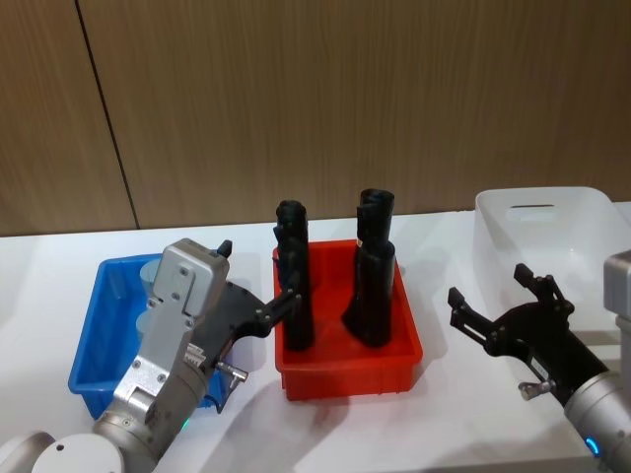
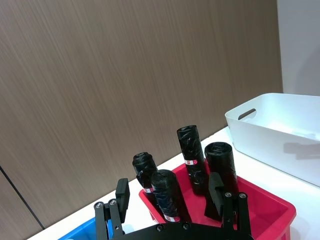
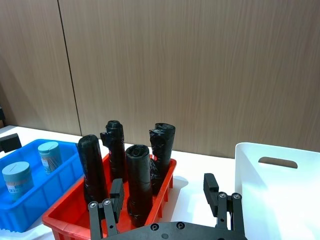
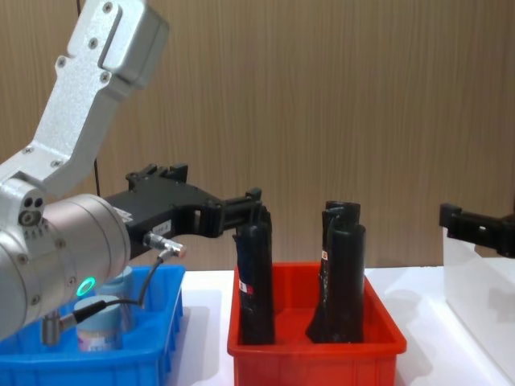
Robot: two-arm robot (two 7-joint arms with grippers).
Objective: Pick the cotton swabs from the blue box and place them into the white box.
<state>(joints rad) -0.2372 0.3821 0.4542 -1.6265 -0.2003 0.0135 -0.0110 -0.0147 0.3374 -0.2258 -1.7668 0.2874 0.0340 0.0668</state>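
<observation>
Two cotton swabs jars with pale blue lids stand in the blue box at the table's left. The head view shows one pale lid beside my left arm, and the chest view shows a jar behind it. My left gripper is open and holds nothing. It hangs above the blue box's right side, its fingers pointing toward the red bin. The white box stands at the far right. In front of it my right gripper is open and holds nothing.
A red bin holding several tall black wrapped rolls stands between the blue box and the white box. A brown wood-panel wall runs behind the white table. My left fingertip is close to the nearest roll.
</observation>
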